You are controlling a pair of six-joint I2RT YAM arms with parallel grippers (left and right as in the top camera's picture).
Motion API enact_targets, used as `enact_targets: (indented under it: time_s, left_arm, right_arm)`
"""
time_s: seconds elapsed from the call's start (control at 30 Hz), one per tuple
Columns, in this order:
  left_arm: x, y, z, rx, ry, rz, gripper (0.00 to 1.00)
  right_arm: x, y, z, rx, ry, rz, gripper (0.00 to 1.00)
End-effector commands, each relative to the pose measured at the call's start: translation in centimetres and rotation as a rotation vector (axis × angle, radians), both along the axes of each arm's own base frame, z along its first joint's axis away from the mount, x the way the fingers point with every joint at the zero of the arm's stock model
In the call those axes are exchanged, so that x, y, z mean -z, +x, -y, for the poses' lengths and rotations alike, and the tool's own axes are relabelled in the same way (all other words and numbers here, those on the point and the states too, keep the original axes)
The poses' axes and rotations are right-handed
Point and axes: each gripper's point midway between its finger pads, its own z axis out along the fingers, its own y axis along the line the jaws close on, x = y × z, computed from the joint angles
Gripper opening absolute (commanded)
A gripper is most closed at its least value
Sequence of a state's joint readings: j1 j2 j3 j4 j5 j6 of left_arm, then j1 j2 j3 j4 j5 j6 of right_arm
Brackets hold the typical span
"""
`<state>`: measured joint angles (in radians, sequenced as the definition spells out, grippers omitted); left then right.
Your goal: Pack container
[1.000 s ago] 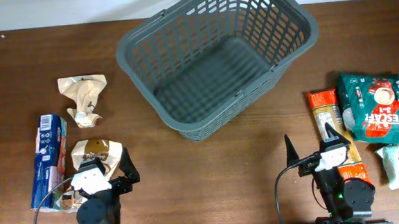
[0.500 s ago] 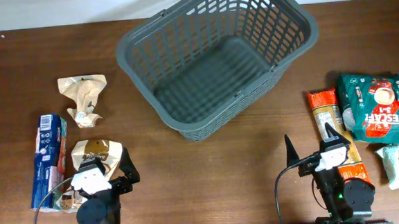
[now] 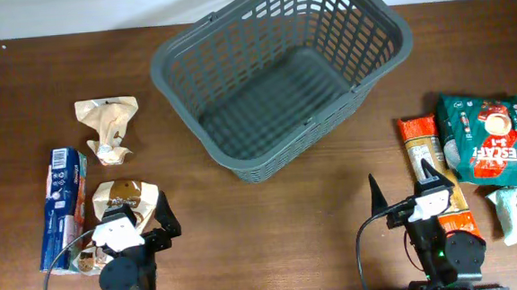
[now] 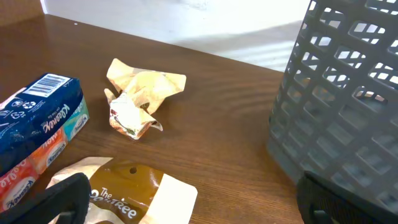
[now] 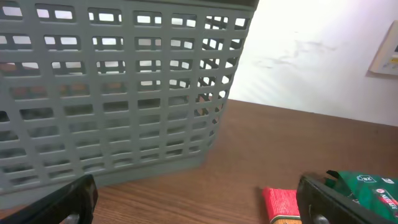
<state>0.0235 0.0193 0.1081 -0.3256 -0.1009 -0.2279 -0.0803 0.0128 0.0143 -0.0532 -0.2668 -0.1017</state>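
Note:
The dark grey basket (image 3: pixel 281 72) stands empty at the table's back middle; its lattice wall shows in the left wrist view (image 4: pixel 348 106) and the right wrist view (image 5: pixel 118 93). My left gripper (image 3: pixel 137 211) is open and empty at the front left, over a brown-and-white pouch (image 4: pixel 134 193). My right gripper (image 3: pixel 403 190) is open and empty at the front right, beside a red-and-orange packet (image 3: pixel 431 166), which also shows in the right wrist view (image 5: pixel 283 204).
A crumpled tan wrapper (image 3: pixel 106 127) and a blue tissue pack (image 3: pixel 62 206) lie at the left. A green Nescafe bag (image 3: pixel 492 140) and a pale sachet (image 3: pixel 513 212) lie at the right.

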Motion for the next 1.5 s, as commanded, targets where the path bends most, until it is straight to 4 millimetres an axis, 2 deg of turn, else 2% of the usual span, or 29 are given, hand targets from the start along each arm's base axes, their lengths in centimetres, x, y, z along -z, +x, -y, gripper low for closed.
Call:
enact_targets:
  time_s: [0.0,0.13,0.2,0.4,0.5,0.57,0.67,0.77,0.87,0.9,1.0,1.07,1.17,1.27,1.37,1.47]
  left_arm:
    - [0.0,0.0,0.2,0.015,0.014,0.007,0.99]
    - [0.1,0.0,0.2,0.016,0.014,0.007,0.99]
    - [0.1,0.1,0.9,0.051,0.006,0.006,0.99]
    - [-0.2,0.2,2.4,0.14,-0.015,0.015,0.99]
    - [-1.5,0.1,3.1,0.179,-0.022,0.035,0.99]
    - [-3.4,0.0,3.1,0.179,-0.018,0.06,0.99]
    - [-7.7,0.0,3.1,0.178,-0.01,0.1,0.99]
    - [-13.0,0.5,3.7,0.215,-0.015,0.114,0.99]
    - [-18.2,1.6,5.1,0.298,-0.031,0.111,0.99]
    - [-21.4,2.3,6.1,0.354,-0.044,0.101,0.99]
    - [-25.9,3.1,7.6,0.446,-0.067,0.079,0.99]
    - [-27.7,3.4,8.5,0.498,-0.086,0.048,0.99]
    - [-28.7,3.8,8.9,0.525,-0.109,-0.006,0.99]
    - [-28.3,4.5,9.2,0.537,-0.124,-0.035,0.99]
    - [-27.5,3.5,10.7,0.631,-0.166,-0.08,0.99]
    - [-27.0,3.2,10.9,0.643,-0.18,-0.108,0.99]
  right_arm:
    - [0.3,0.0,0.0,0.002,0.002,-0.002,0.99]
    - [0.3,0.0,-0.1,0.001,0.004,-0.002,0.99]
    - [0.1,0.0,-0.1,0.0,0.015,0.003,0.99]
    - [-1.8,0.0,-0.1,-0.002,0.217,0.039,0.99]
    - [-4.0,-0.6,-1.1,-0.065,0.241,0.073,0.99]
    - [-6.6,-1.4,-2.0,-0.119,0.233,0.111,0.99]
    - [-11.2,-2.9,-2.7,-0.162,0.228,0.165,0.99]
    - [-16.4,-5.2,-3.7,-0.22,0.229,0.182,0.99]
    - [-20.5,-7.1,-4.5,-0.256,0.231,0.139,0.99]
    - [-23.1,-8.5,-5.1,-0.291,0.236,0.095,0.99]
    - [-25.7,-9.9,-5.6,-0.302,0.258,-0.014,0.99]
    - [-26.2,-10.5,-5.7,-0.292,0.279,-0.108,0.99]
    - [-25.8,-11.2,-5.7,-0.272,0.306,-0.251,0.99]
    - [-24.6,-11.4,-5.7,-0.253,0.329,-0.364,0.99]
    - [-23.1,-11.7,-5.8,-0.246,0.345,-0.439,0.99]
    - [-22.8,-12.0,-6.1,-0.267,0.352,-0.457,0.99]
